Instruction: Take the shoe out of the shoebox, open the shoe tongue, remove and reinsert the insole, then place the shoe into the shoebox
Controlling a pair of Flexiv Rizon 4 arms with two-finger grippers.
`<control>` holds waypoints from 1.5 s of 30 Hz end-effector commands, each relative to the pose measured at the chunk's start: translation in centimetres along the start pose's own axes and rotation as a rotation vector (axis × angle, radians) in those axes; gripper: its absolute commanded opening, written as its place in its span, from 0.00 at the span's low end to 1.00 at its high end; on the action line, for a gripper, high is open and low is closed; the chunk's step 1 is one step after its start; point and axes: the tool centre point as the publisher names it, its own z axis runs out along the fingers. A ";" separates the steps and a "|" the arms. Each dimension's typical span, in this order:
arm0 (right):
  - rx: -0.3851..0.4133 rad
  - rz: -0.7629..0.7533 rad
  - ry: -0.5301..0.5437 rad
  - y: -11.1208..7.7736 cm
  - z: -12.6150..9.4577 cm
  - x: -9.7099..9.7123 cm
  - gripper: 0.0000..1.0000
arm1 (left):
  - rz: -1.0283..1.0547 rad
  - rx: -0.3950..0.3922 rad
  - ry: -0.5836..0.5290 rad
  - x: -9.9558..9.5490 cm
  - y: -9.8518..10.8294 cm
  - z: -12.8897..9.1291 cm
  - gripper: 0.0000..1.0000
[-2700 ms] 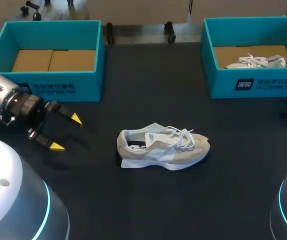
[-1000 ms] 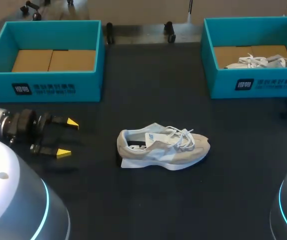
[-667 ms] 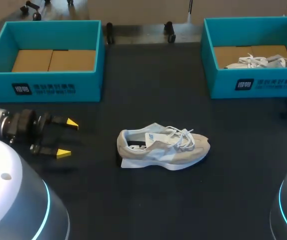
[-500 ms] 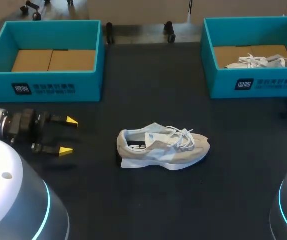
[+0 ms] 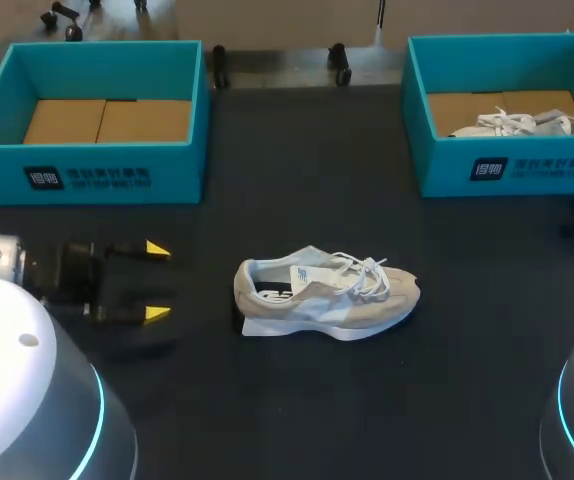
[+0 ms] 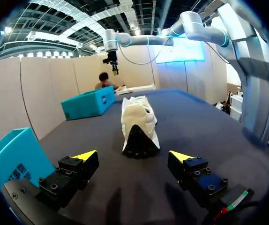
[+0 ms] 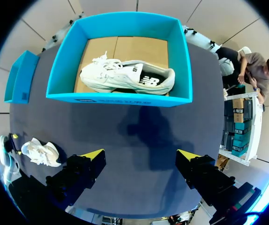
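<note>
A beige and white shoe (image 5: pixel 325 291) lies on its sole in the middle of the black table, toe pointing right; the left wrist view shows its heel (image 6: pixel 139 122) straight ahead of the fingers. My left gripper (image 5: pixel 155 281) (image 6: pixel 133 154) stands open a short way left of the heel, empty. A teal shoebox (image 5: pixel 97 105) at the back left holds only cardboard. Another teal shoebox (image 5: pixel 507 105) (image 7: pixel 120 58) at the back right holds a white shoe (image 7: pixel 127 77). My right gripper (image 7: pixel 141 153) hangs open high above the table, in front of that box.
The black table (image 5: pixel 297 400) has free room in front of the shoe and between the two boxes. The white domes of my arm bases (image 5: pixel 27 400) fill the near corners.
My left gripper has moved right, toward the shoe's heel, and lowered a little. The shoe and both boxes have stayed where they were.
</note>
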 end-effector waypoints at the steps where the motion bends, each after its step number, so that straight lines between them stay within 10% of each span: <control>1: 0.000 0.000 0.000 0.0 0.0 0.0 1.00 | -0.017 -0.039 0.019 0.1 -0.2 1.0 1.00; 45: 0.000 0.000 0.000 0.0 0.0 0.0 1.00 | -0.081 -0.021 0.151 2.0 1.7 10.0 1.00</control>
